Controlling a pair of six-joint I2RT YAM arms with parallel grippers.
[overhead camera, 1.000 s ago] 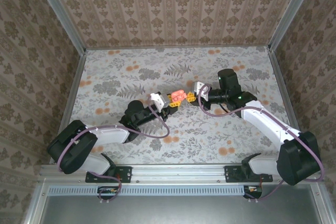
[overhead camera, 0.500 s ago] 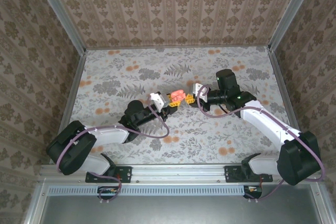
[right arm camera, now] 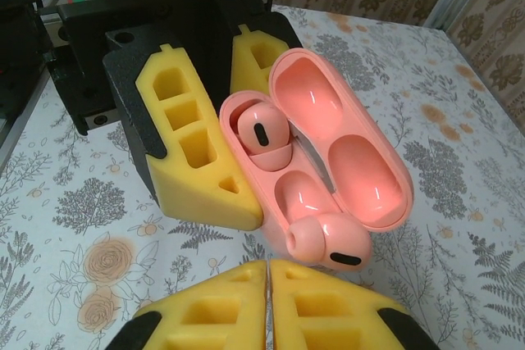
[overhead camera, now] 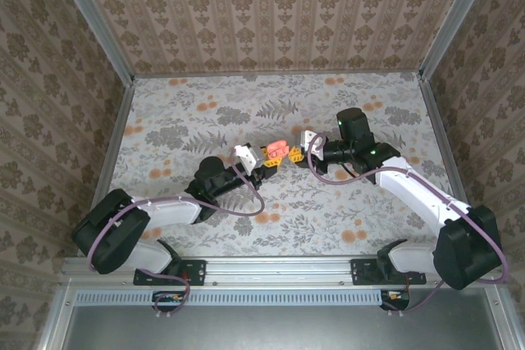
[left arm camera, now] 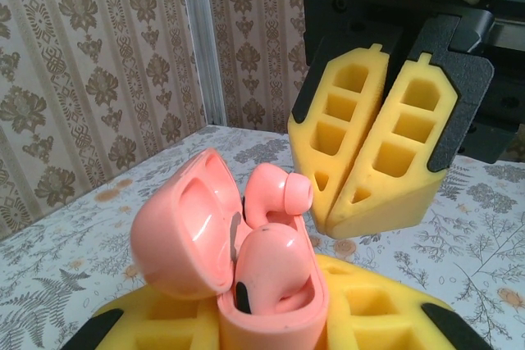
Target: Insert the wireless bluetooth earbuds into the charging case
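The left tool point(overhead camera: 270, 163) is clamped on the salmon-pink charging case point(right arm camera: 361, 161), whose lid stands open. One glossy pink earbud point(right arm camera: 258, 137) sits in its well, showing a dark oval; the other earbud point(right arm camera: 328, 243) lies tilted across the case's front edge, not seated. The right tool point(right arm camera: 268, 272), just beside it, is fully closed and holds nothing.
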